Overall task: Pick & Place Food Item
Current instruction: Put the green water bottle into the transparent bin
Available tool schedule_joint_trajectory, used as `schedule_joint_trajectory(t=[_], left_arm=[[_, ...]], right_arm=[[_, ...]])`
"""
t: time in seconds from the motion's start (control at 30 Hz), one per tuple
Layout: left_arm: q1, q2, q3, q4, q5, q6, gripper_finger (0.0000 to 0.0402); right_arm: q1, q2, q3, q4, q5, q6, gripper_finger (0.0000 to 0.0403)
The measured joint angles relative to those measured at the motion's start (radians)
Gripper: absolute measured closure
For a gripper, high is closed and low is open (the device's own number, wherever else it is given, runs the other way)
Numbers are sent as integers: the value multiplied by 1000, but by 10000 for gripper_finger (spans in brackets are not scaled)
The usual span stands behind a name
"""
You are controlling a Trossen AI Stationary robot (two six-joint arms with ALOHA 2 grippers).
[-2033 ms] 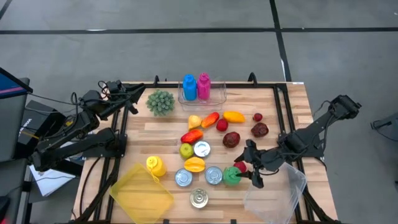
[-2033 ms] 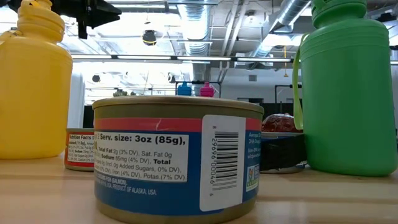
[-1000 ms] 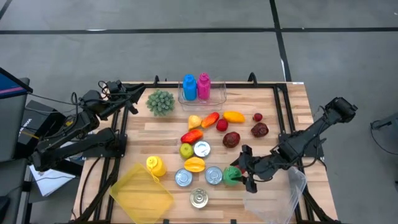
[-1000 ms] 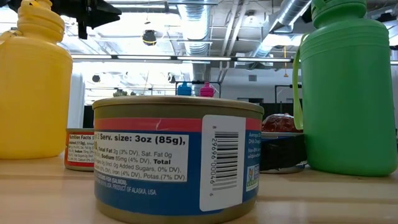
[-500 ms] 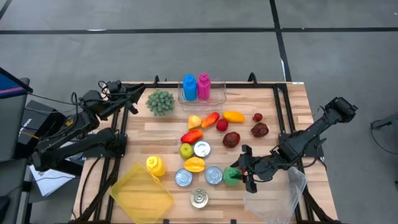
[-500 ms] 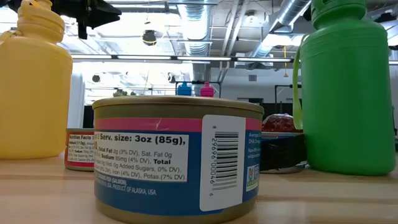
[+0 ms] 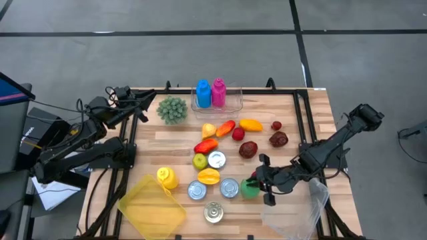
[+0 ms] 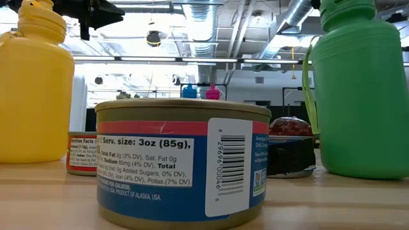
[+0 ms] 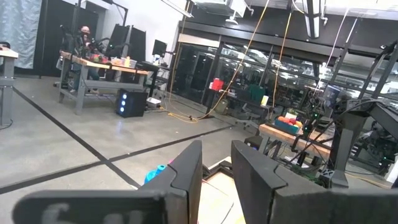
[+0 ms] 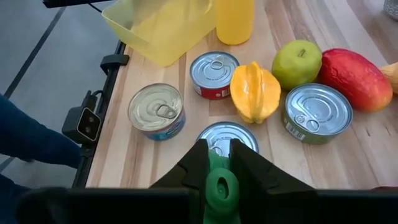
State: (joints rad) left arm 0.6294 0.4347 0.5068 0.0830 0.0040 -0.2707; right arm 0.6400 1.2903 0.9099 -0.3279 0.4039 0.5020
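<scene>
Wooden slats make up our table point(image 7: 167, 143), crowded with toy fruit, tins and small bottles, and grey floor surrounds it. Taking the table's middle as the dial in the high view, the green bottle point(image 7: 249, 189) stands at about five o'clock, just beside a tin point(image 7: 229, 187) on its nine o'clock side. Our right gripper point(image 7: 259, 183) reaches it from the three o'clock side, and in the right wrist view the two fingers point(image 10: 198, 160) are pinched together on the bottle's narrow green neck point(image 10: 219, 180). From the low camera the green bottle point(image 8: 361, 96) stands upright on the boards, so we judge the grip made but the lift not yet begun.

To do this step well, we would raise the bottle straight up before any sideways travel, since the tin sits close and a drag could knock it or tip the bottle. A hold this high on the neck may let the body swing, so we would move slowly. The clear tub point(image 7: 297, 212) that holds the blue and pink bottles looks a likely place to set it, though the task names none.

Our left gripper point(image 7: 137, 101) waits off the table's ten o'clock corner, fingers nearly together and empty.
</scene>
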Motion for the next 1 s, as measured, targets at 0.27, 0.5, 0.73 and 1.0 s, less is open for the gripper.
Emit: schedule_joint_trajectory(t=[0.27,0.5,0.73,1.0], left_arm=[[0,0,0,0,0,0,325],[0,0,0,0,0,0,325],[0,0,0,0,0,0,325],[0,0,0,0,0,1,325]], right_arm=[[-71,-66,20,-16,-10,-10,358],[-226,-121,83,-19,-12,-139,358],[-455,-118,207,-62,-14,-277,358],[-730,-90,300,-52,-67,-396,358]])
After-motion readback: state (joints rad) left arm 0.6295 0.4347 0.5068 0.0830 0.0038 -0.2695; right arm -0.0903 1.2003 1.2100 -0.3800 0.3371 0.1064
